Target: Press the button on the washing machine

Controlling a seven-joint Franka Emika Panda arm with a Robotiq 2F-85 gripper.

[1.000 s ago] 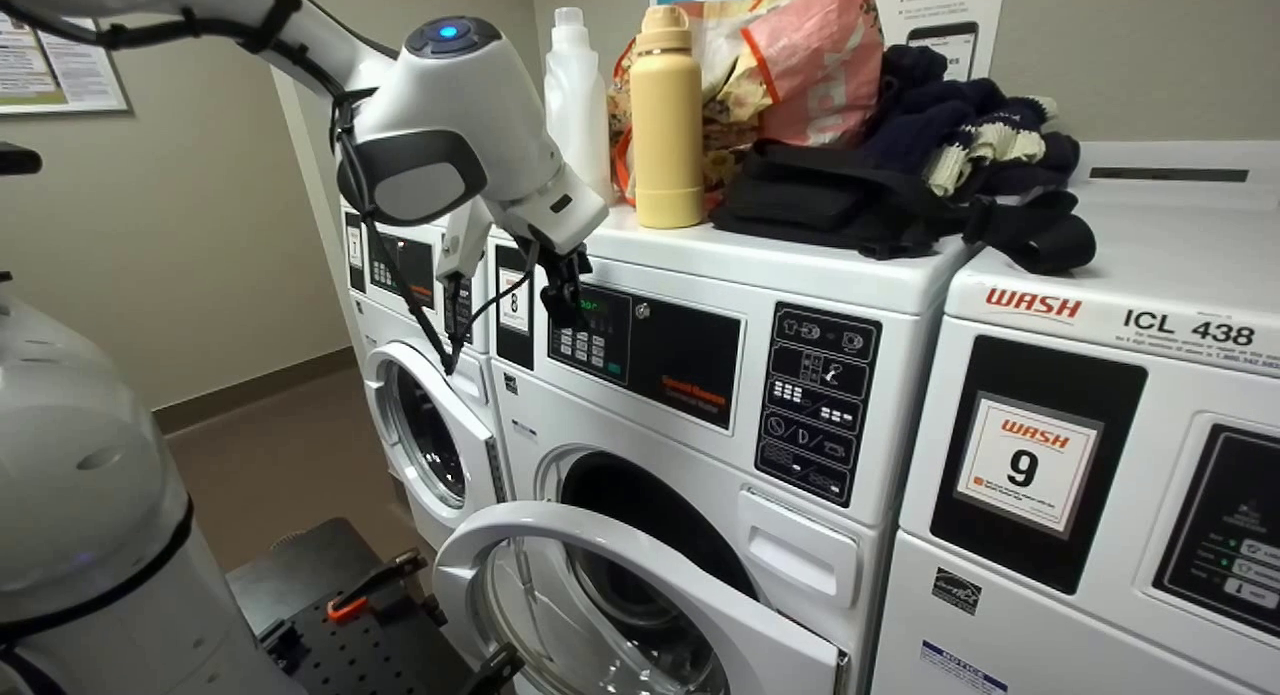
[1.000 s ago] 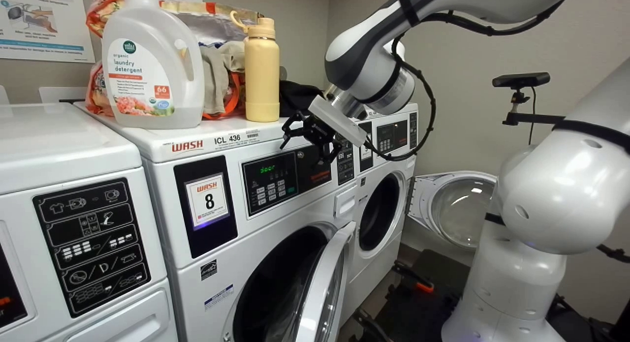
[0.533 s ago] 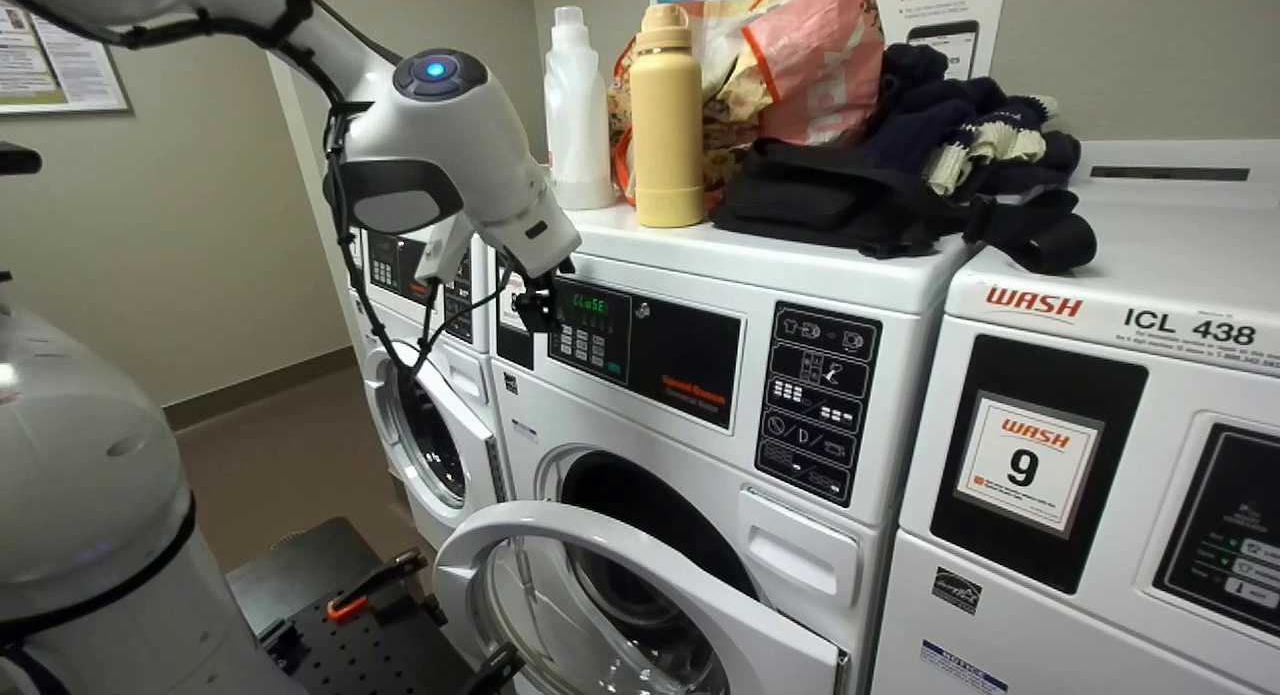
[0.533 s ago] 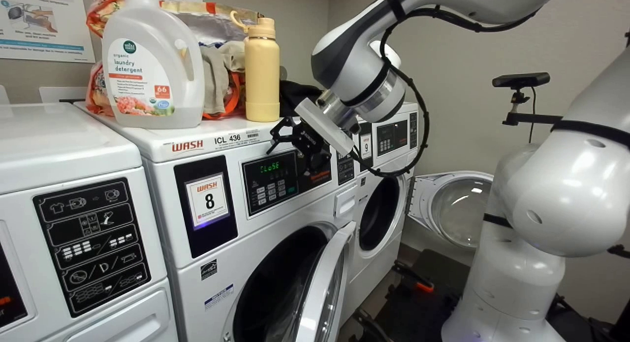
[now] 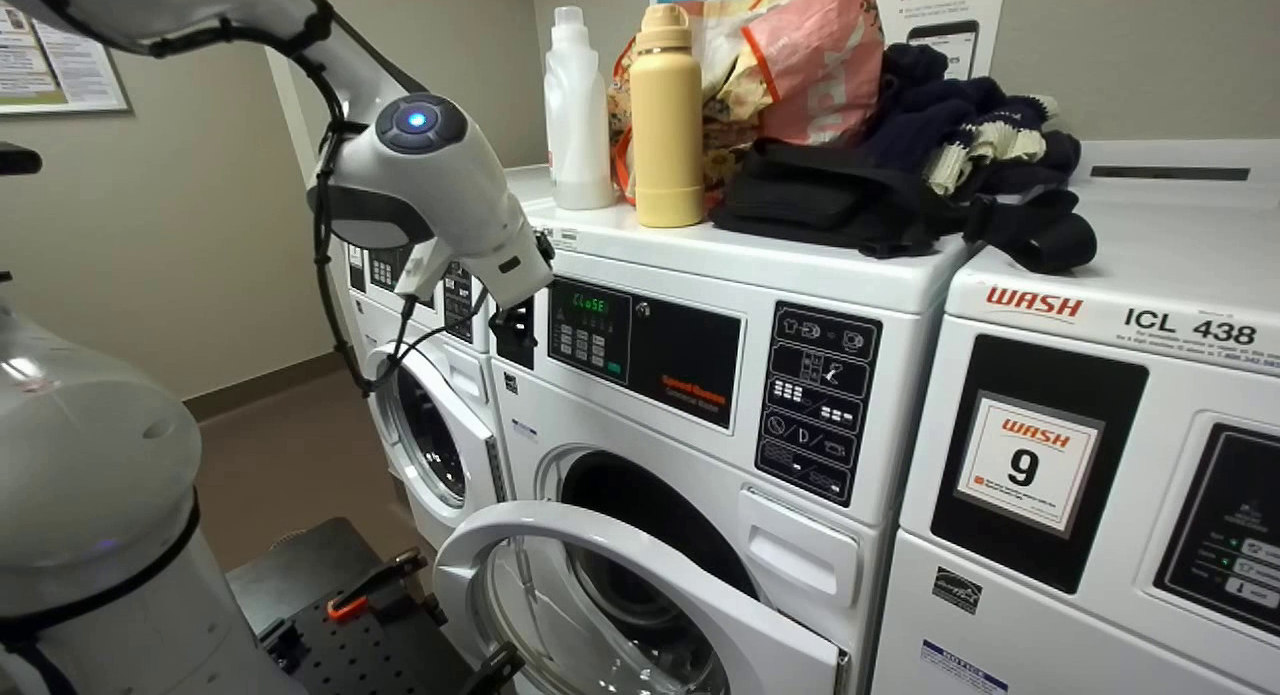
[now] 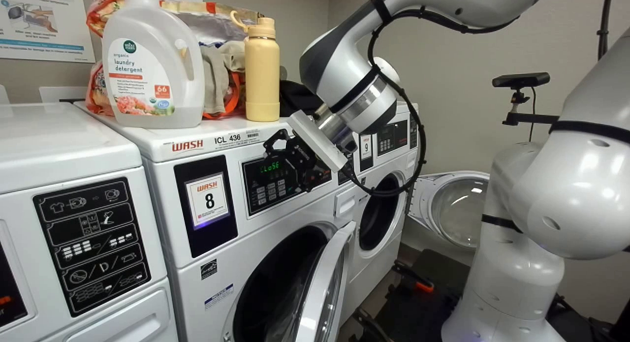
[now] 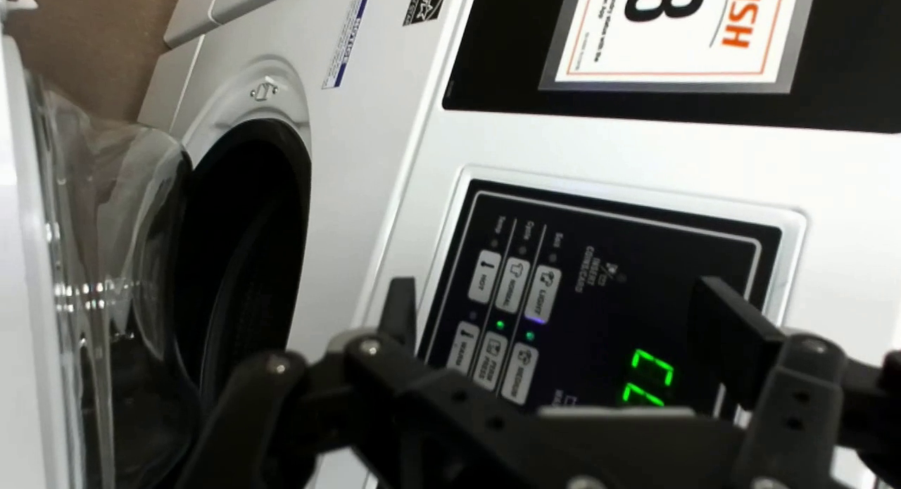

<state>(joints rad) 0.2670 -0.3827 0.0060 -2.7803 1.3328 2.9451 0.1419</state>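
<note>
Tool point(image 7: 556, 299), black: its two fingers point(image 7: 400, 309) are standing widely spread, with the dark control panel point(image 7: 654, 285) showing through the gap. In the wrist view one finger is appearing just beside the keypad point(image 7: 510, 299), the other is covering the panel near the display point(image 7: 647, 380); the views are not showing whether either is touching the machine.

Washing machine point(image 5: 715, 455), white, number 8: is standing near the tool, its round door point(image 5: 590, 615) hanging open, its display reading "CLoSE" in green.

Machine's top point(image 6: 224, 127): is bearing a translucent detergent jug point(image 6: 182, 98), a pale yellow bottle point(image 5: 668, 135) beside it, a patterned bag point(image 5: 815, 65) behind them and dark fabric items point(image 5: 910, 125).

Room: a white machine point(image 5: 1060, 605) numbered 9 is standing alongside; another white machine point(image 6: 54, 174) is flanking the opposite side; a poster point(image 6: 39, 27) is hanging on the grey wall point(image 5: 200, 235), and brown floor point(image 5: 235, 465) is showing.
</note>
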